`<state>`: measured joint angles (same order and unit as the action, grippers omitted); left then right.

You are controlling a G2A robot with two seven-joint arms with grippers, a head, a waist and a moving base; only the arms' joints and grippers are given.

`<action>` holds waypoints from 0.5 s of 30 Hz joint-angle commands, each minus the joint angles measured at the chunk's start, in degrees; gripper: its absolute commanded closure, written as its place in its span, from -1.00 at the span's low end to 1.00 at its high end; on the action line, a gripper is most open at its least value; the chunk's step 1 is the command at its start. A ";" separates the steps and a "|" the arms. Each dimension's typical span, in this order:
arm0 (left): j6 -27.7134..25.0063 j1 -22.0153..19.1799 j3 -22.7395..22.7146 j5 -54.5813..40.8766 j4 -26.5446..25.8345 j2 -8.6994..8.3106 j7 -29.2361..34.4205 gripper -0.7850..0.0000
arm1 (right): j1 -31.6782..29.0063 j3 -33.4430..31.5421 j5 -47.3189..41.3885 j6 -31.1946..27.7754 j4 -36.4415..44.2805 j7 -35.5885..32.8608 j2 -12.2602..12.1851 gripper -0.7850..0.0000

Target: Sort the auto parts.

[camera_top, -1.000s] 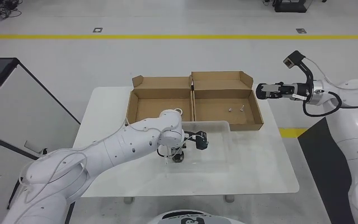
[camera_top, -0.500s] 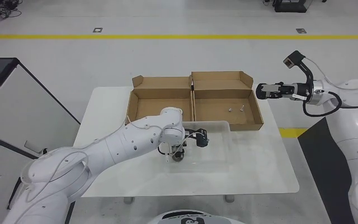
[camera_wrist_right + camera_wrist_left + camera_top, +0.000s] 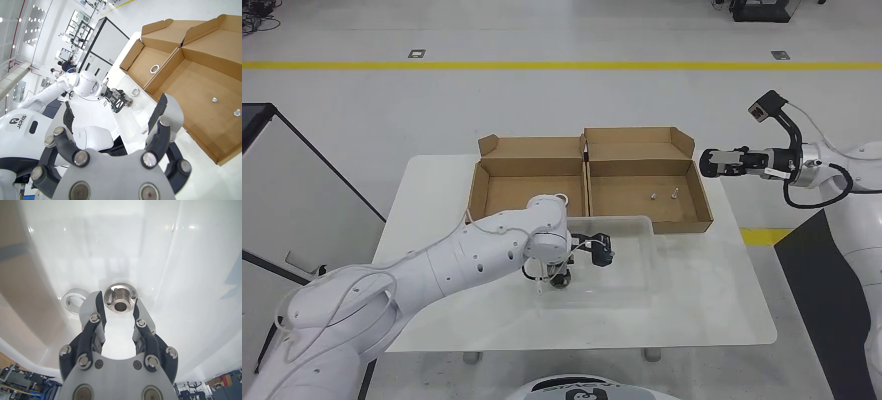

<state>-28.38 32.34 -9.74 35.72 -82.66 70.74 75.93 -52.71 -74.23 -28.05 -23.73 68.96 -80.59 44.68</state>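
Left gripper [image 3: 118, 297] was down in the clear tray [image 3: 638, 226] mid-desk, fingers half open around the metal hub [image 3: 121, 306], not gripping it. A loose ring [image 3: 74, 300] lay just beside the hub on the tray floor. Right gripper [image 3: 704, 162] hung near the desk's right edge, wide open, empty. Two cardboard boxes [image 3: 627, 195] sat toward the back edge.

We recorded the left gripper [image 3: 118, 298] angled downward, its fingers half open around a silver flanged metal hub [image 3: 121, 294]; the right gripper [image 3: 115, 101] hung outstretched, spread wide.
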 commanded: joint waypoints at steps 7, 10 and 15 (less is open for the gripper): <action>-0.14 0.73 0.00 0.56 -0.30 -0.49 -0.14 0.01 | 0.00 0.00 0.00 0.00 0.00 0.00 0.00 -1.00; -0.36 0.94 0.00 0.85 -0.12 -0.44 -0.36 0.02 | 0.00 0.00 0.00 0.00 0.00 0.00 0.00 -1.00; -0.58 0.94 0.00 0.82 0.39 -0.33 -0.58 0.05 | 0.00 0.00 0.00 0.00 0.00 0.00 0.00 -1.00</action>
<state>-28.95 33.30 -9.74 36.54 -82.33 70.39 75.36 -52.71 -74.23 -28.05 -23.73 68.96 -80.59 44.68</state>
